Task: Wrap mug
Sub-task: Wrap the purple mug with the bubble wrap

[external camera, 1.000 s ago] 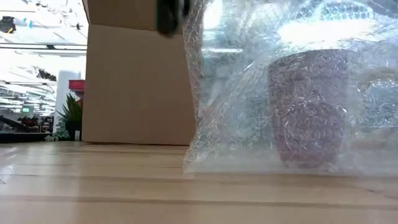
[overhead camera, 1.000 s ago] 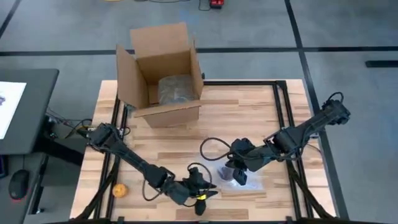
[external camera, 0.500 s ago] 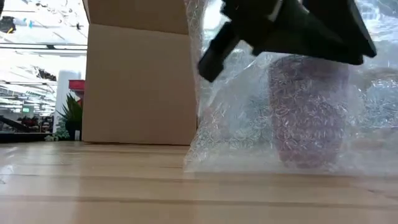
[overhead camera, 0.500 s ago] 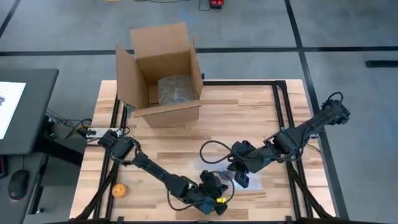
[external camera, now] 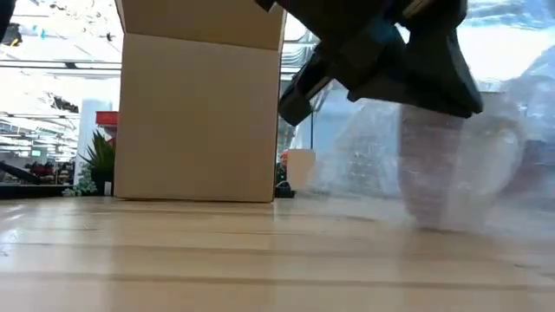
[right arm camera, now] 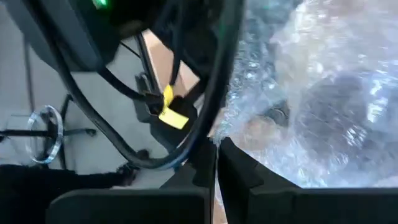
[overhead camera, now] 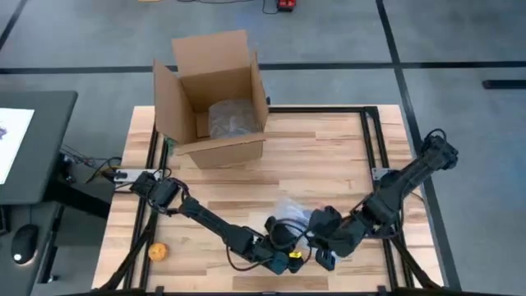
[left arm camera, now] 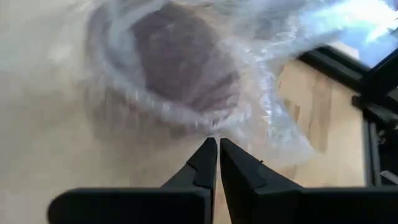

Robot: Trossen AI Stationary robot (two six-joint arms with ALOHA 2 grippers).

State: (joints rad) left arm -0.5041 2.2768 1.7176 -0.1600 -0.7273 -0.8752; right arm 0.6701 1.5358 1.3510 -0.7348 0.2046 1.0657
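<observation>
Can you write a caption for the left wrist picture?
Left tool pinches the bubble wrap around the mug.

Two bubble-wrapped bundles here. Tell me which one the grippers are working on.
The bubble-wrapped mug at the table's near edge, pinched by the left gripper and right gripper. The other bundle sits untouched inside the cardboard box.

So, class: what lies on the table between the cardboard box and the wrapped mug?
Only bare wooden table; the high view shows nothing between the box and the mug.

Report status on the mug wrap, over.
Left gripper shut on bubble wrap. Right gripper shut on wrap edge. Mug inside wrap. Cardboard box well clear.
</observation>
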